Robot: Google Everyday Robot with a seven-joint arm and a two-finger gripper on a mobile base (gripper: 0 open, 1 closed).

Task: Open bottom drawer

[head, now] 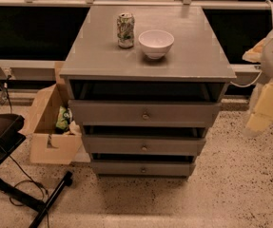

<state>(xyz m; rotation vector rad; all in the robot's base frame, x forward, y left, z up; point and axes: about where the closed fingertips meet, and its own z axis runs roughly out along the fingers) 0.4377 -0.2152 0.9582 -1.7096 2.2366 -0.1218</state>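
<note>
Grey bottom drawer (143, 169) seems slightly out; hand (262, 113) hangs right, its state unclear.

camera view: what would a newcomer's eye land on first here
The grey cabinet at centre, with a can and a white bowl side by side on its top. The bottom drawer sits lowest of three, a thin dark gap above its front. The gripper hangs at the right edge, apart from the cabinet.
</note>
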